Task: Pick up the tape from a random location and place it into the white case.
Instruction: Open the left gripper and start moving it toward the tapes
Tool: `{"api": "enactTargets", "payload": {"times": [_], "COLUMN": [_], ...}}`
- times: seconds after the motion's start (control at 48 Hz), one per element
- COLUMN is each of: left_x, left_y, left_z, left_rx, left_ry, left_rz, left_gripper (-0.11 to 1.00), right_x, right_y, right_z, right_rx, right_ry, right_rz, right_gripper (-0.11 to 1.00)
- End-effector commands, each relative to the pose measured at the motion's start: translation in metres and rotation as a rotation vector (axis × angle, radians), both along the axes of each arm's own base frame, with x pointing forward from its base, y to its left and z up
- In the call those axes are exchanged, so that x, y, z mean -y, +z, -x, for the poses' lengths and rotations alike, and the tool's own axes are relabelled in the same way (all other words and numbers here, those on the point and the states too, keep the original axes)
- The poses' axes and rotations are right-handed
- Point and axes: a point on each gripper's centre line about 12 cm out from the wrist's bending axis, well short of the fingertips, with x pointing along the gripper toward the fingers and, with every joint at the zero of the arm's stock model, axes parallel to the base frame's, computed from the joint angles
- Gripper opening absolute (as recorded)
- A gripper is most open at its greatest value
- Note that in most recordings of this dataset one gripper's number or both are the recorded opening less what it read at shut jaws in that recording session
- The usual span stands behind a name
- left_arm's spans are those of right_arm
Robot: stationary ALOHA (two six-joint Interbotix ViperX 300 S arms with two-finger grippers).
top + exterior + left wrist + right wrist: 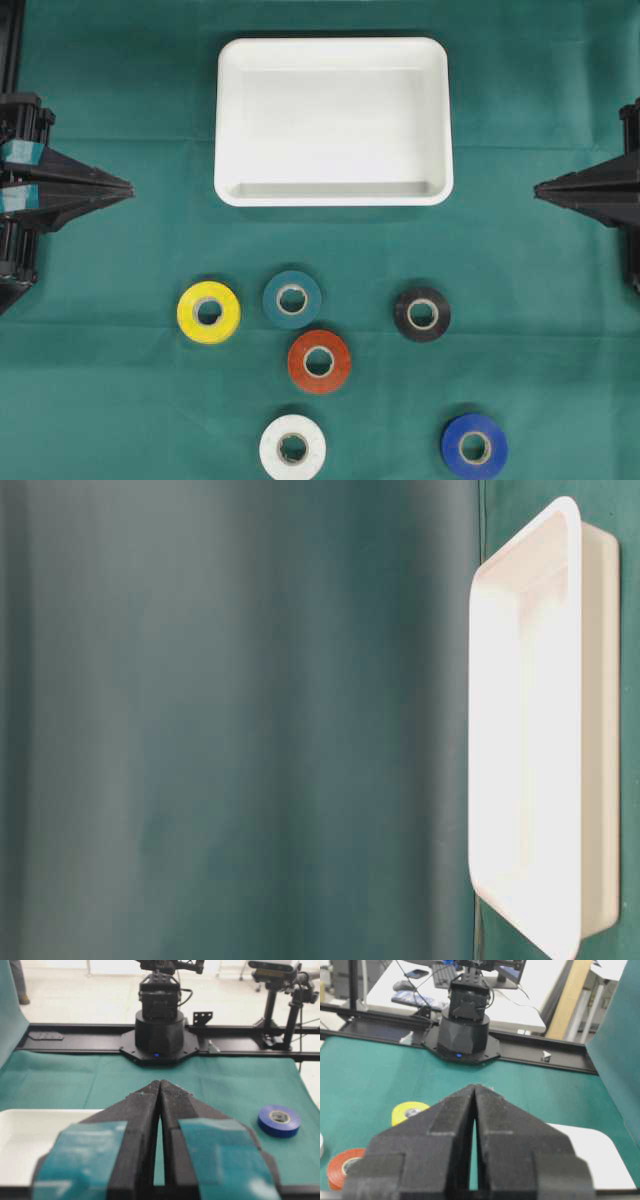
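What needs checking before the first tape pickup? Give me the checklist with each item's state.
1. White case empty: ok, no roll inside.
2. Six rolls apart enough to grasp: mostly ok; the red roll sits close to the teal roll; a gap between them shows.
3. Left gripper open: not ok, shut.
4. Right gripper open: not ok, shut.
5. Both grippers off the rolls: ok, both near the table's sides.
6. Rolls lying flat: ok, holes face up.
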Motion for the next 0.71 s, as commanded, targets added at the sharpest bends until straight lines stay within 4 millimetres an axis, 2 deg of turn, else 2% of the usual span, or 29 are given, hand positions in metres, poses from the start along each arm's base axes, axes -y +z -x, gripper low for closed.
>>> {"api": "enactTargets", "payload": {"times": [0.0,0.229,0.501,0.584,0.688], "left_x": [0.0009,0.0009,0.0009,0.0009,0.0009], "left_y": [0.0057,0.0051,0.0036,0.0029,0.0019], "left_z": [-0.0035,-0.0054,-0.0054,-0.0054,-0.0057], "left_rx": [-0.021,-0.066,-0.078,-0.084,-0.092], "left_ry": [-0.004,-0.005,-0.004,-0.004,-0.004], "left_rz": [-0.002,-0.001,-0.008,-0.005,-0.005], "left_gripper": [0.01,0.01,0.02,0.13,0.4], "right_x": [0.0,0.0,0.0,0.0,0.0], "right_y": [0.0089,0.0094,0.011,0.0115,0.0115], "right_z": [-0.0035,-0.0103,-0.0109,-0.011,-0.011], "right_rx": [0.015,-0.071,-0.087,-0.087,-0.087], "right_ry": [0.0,0.0,0.0,0.0,0.0], "right_rz": [0.005,0.001,-0.005,-0.006,-0.006], "right_gripper": [0.0,0.0,0.0,0.0,0.0]}}
